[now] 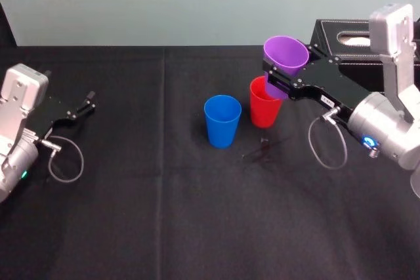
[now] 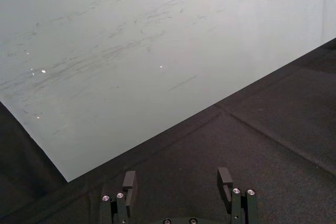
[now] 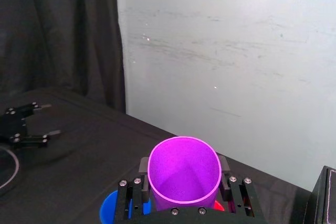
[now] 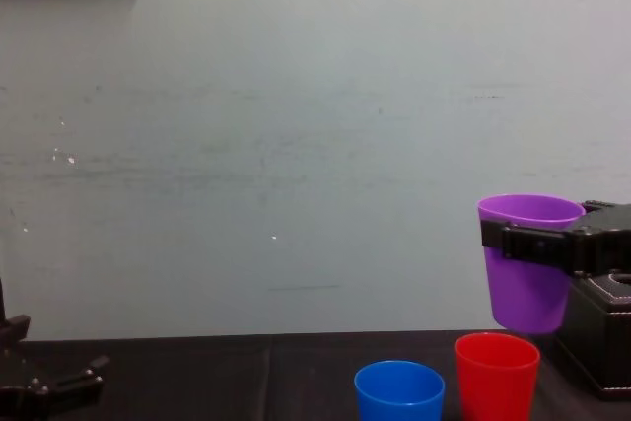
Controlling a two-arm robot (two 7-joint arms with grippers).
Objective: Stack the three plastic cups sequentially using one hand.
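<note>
purple cup (image 1: pixel 286 56) over red cup (image 1: pixel 264 106)
ur right gripper (image 1: pixel 274 75) clamps it upright to nest; left gripper (image 2: pixel 178 179) jaws wide, idle.

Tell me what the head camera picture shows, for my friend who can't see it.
The robot's right gripper holds a purple cup in the air just above an upright red cup on a black table. A blue cup stands close beside the red one, on its left. The left gripper rests open at the table's far left.
</note>
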